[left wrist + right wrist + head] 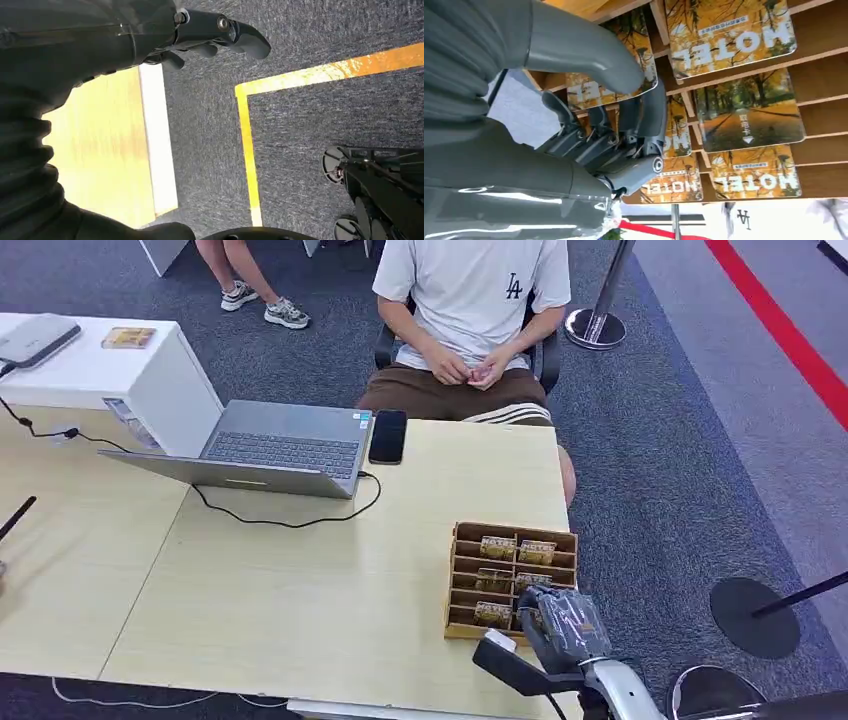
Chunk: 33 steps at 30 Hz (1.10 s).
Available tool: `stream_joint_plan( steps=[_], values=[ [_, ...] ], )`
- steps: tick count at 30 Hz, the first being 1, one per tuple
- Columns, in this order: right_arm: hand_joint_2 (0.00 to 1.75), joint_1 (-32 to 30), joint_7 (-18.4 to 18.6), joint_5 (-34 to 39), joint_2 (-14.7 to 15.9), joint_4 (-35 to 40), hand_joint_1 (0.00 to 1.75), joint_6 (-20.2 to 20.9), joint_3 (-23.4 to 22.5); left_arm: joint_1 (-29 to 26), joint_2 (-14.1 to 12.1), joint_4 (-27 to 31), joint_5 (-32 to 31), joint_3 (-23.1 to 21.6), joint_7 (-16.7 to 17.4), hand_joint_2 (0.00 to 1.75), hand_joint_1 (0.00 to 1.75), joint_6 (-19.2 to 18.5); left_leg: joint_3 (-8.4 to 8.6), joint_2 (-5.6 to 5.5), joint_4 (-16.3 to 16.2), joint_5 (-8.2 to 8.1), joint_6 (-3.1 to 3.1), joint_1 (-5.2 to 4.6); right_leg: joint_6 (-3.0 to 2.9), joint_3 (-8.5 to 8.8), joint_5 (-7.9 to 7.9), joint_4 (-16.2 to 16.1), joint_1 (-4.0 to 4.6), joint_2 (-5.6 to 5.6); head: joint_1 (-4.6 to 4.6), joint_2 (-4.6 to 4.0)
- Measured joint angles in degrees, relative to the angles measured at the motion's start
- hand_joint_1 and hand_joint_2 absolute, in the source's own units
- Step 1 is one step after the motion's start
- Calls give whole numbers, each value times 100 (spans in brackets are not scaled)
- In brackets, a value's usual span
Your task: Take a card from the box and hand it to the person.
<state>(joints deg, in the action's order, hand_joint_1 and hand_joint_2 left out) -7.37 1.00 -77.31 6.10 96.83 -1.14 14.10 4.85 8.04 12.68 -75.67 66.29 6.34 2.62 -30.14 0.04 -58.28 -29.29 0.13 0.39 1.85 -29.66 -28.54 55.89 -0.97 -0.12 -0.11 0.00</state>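
Note:
A wooden slotted box stands near the table's front right corner, with several yellow HOTEL cards in its slots. My right hand is over the box's nearest right slots. In the right wrist view its thumb lies across the face of one card and its fingers curl up at that card's edge, pinching it. Other cards sit in the slots around it. The person sits at the table's far side with both hands in the lap. My left hand hangs beside the table, holding nothing.
An open laptop and a black phone lie at the far side of the table, with a cable looping from the laptop. A white cabinet stands at the far left. Stanchion bases sit on the carpet to the right.

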Motion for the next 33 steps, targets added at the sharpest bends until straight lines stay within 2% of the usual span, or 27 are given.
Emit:
stream_joint_plan(
  steps=[12,13,17,22,25,26,30,33],
  values=[
    [175,4,-26,0,0,2,155,-48,0,0,0,0,0,0,-26,0,0,-50,0,0,0,0,0,0,0,0,0,0,0,0,0,0],
    [175,4,-26,-2,0,2,155,-60,0,0,0,0,2,0,-34,175,0,-67,-1,0,0,0,0,0,0,0,0,0,0,0,0,0],
    [175,33,-255,-17,-44,96,159,-493,0,0,-2,0,22,-2,-334,175,0,-245,0,0,0,0,0,0,0,0,0,0,0,0,2,0],
    [175,52,-733,247,-160,363,166,-1176,-7,-1,-18,0,24,-2,-369,175,0,-293,0,0,0,0,0,0,0,-1,0,0,0,0,0,0],
    [175,53,-1065,536,-234,540,164,-1642,-9,-1,-26,0,42,-2,-363,175,0,-284,0,0,0,0,0,0,0,-1,0,0,0,0,2,0],
    [175,53,-1189,676,-262,599,164,-1795,-11,-1,-28,0,42,-2,-356,0,0,-282,0,0,0,0,0,0,0,-1,0,0,0,0,2,0],
    [175,50,-1624,1205,-369,842,164,-2277,-15,-1,-33,0,42,-2,-350,0,0,-266,0,0,0,0,0,0,0,-1,0,0,0,0,0,0],
    [175,48,-1755,1414,-424,966,164,-2297,-20,-1,-37,0,42,-2,-347,0,0,-264,1,0,0,0,0,0,0,-1,0,0,0,1,2,0]
  ],
)
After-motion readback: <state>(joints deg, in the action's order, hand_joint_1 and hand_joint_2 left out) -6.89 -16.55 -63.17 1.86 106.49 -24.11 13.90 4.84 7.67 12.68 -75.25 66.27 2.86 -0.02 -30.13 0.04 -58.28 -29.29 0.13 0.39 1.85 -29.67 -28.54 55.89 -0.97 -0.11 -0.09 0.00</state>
